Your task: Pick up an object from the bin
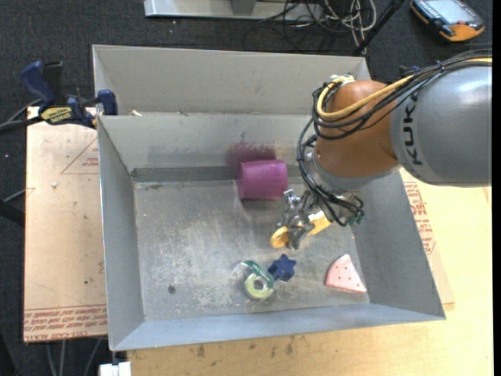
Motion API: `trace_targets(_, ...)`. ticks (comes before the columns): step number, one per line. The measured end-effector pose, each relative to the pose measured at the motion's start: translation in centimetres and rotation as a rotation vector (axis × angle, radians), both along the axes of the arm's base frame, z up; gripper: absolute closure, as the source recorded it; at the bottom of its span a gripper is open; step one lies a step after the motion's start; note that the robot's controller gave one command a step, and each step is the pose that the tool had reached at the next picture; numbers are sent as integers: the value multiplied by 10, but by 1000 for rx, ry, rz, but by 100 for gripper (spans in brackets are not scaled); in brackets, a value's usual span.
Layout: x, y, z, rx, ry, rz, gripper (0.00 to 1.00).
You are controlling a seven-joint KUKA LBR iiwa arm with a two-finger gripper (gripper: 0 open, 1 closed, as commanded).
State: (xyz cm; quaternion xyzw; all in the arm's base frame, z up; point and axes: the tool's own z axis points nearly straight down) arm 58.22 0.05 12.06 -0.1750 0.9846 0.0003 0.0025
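— how far along?
— down in the bin (117, 210), right half. gripper (294, 227) touching or just beside a small yellow thing (318, 225), near the purple block (262, 179).
— holding it?
— cannot tell whether open or closed, nor whether anything is gripped.
— what's left, then?
— judging by that: most of it. needs a sure grip, then lifting clear. pink wedge (344, 275), blue bit (282, 268) and green ring (257, 283) lying apart by the front wall.
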Motion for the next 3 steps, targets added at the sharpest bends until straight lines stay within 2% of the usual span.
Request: trace_targets(3,-1,1,23,0,5,-1,100)
